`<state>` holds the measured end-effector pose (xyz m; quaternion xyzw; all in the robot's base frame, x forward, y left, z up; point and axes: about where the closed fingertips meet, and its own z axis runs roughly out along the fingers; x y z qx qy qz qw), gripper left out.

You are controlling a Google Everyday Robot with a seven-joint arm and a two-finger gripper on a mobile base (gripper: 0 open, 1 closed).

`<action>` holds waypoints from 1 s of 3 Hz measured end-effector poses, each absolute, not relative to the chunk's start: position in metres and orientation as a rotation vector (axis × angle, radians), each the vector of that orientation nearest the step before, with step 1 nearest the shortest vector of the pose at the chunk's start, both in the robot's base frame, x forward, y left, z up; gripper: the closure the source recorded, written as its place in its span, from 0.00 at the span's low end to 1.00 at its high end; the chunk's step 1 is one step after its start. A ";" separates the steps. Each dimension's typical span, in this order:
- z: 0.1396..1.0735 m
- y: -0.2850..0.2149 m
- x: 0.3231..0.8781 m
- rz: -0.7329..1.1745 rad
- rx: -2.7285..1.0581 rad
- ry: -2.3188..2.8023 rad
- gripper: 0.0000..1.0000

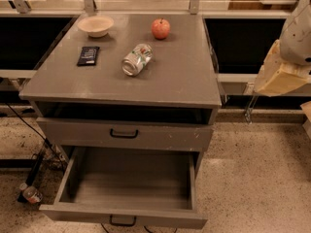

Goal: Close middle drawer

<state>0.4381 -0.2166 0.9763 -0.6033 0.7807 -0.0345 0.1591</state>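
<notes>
Table (184, 74) holds one bowl (95, 25), one apple (161, 28), one tipped can (136, 59), one dark packet (88, 55). Middle drawer (129, 183), lower centre, pulled out, empty. Gripper (282, 74) at right edge; can't tell if open or closed.

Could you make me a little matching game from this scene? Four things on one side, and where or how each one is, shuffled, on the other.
Things:
1. apple
2. can
3. middle drawer
4. hand

Places or states:
a. pulled out, open
b. at the right edge of the view, away from the cabinet
c. lying on its side
d. red, near the back of the cabinet top

Pairs: 1-d, 2-c, 3-a, 4-b.
</notes>
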 end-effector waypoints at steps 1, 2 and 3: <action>0.976 -0.217 0.438 -0.099 -1.724 2.232 0.97; 0.974 -0.217 0.437 -0.097 -1.721 2.234 1.00; 0.946 -0.222 0.417 -0.077 -1.679 2.264 1.00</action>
